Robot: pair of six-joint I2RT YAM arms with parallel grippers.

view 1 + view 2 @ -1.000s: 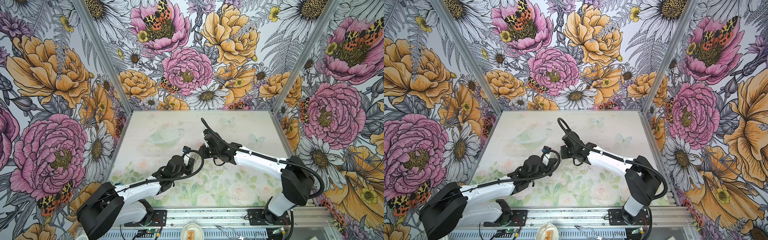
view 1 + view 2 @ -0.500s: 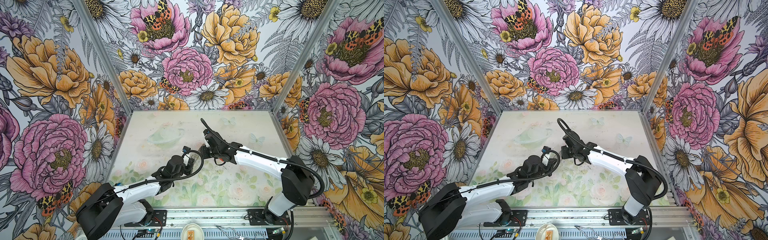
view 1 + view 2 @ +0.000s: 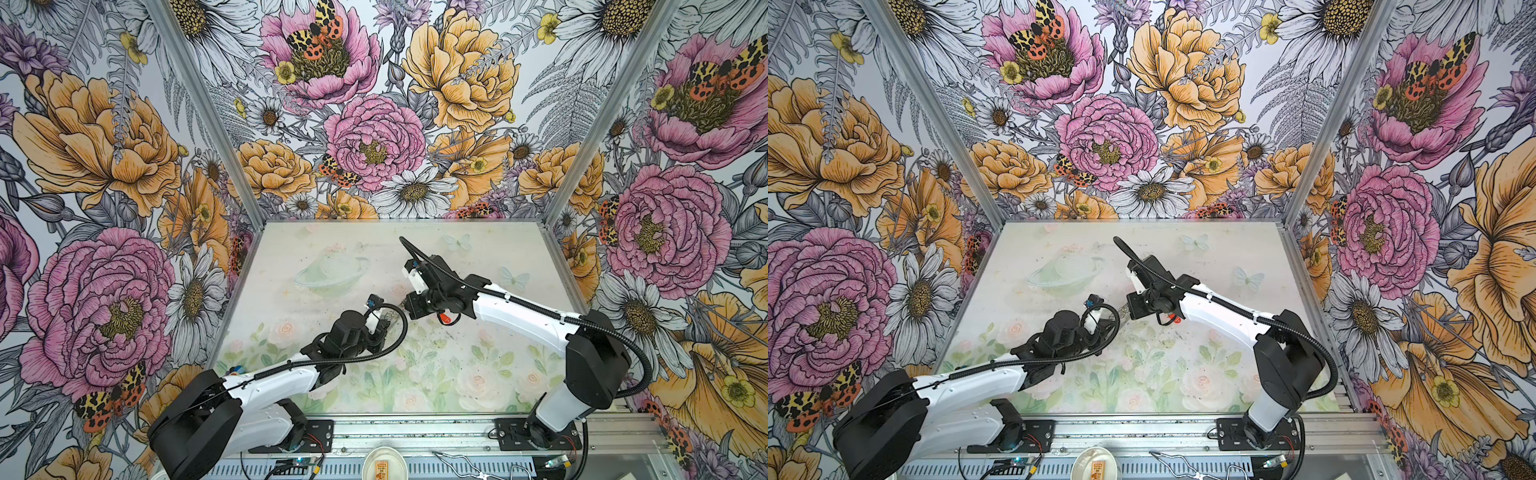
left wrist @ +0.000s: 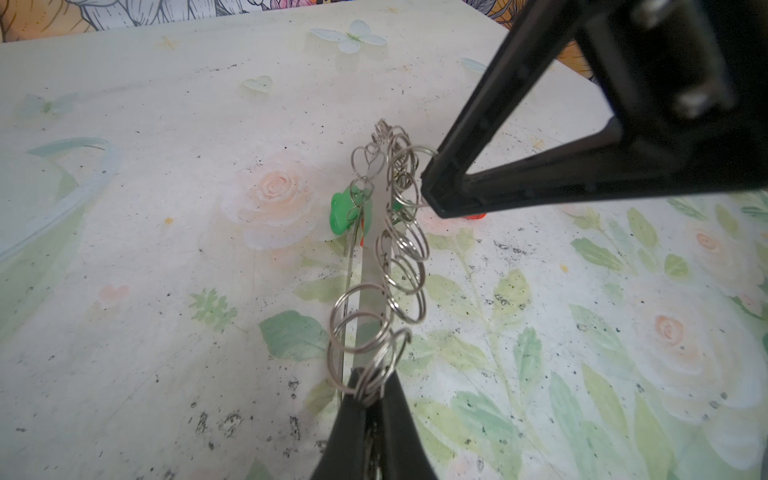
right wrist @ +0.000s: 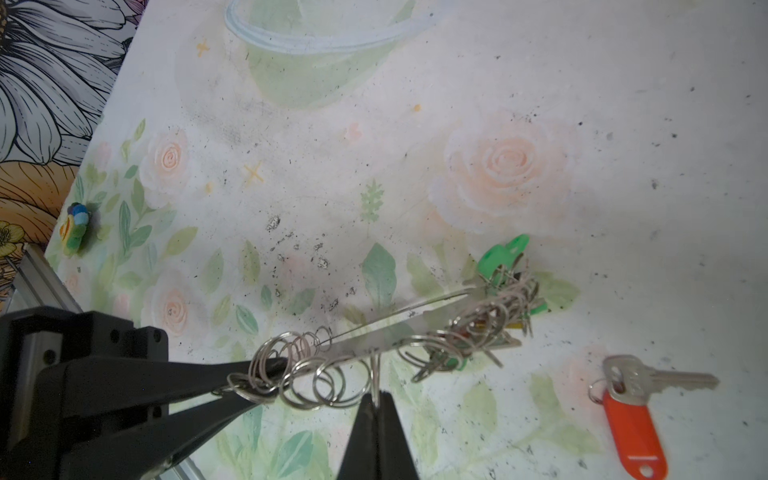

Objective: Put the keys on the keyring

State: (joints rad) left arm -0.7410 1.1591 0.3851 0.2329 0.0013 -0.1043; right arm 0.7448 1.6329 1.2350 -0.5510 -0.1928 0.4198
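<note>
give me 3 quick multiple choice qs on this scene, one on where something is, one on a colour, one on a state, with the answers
1. Where is the loose key with the orange-red tag?
A) lying on the table, apart from the keyring
B) hanging on the keyring
C) between the left jaws

2. What colour is the biggest tag showing on the keyring?
A) purple
B) green
C) white

3. How do the left gripper jaws stand?
A) wide open over the table
B) shut on the loose key
C) shut on the keyring's edge

Answers:
1 A, the right wrist view shows it flat on the table, clear of the ring.
2 B, a green tag sticks out among the bunched keys.
3 C, the left wrist view shows the jaws pinched on the fringe of small rings.
</note>
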